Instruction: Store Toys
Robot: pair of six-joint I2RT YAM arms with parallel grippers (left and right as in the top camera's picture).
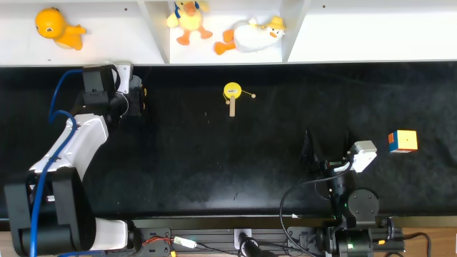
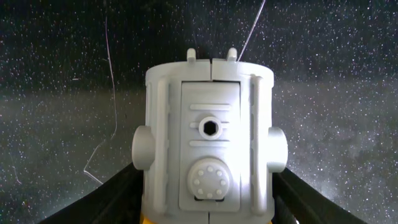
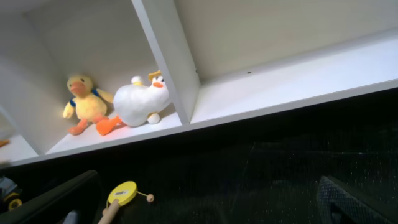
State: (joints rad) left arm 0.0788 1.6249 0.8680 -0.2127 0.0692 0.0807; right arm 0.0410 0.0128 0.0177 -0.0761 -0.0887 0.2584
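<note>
Shelf unit [image 1: 371, 32]: white, spans the upper edge of the top view, divided into compartments. Black table [image 1: 214, 157] fills the frame below it.

Left gripper [image 1: 137, 98]: upper left of the top view, just below the shelf's front edge. Its fingers are clamped on both sides of a grey robot toy [image 2: 210, 130] with a yellow base.

Right gripper [image 1: 325, 151]: lower right, over bare table, jaws spread wide and holding nothing.

White goose plush [image 1: 250, 36] and yellow duck plush [image 1: 189, 18]: side by side in the middle compartment. Yellow duck [image 1: 57, 27]: left compartment.

Colour cube [image 1: 403, 140]: on the table at the right edge, beside the right gripper.

Yellow rattle drum [image 1: 232, 93]: on the table, upper centre.
</note>
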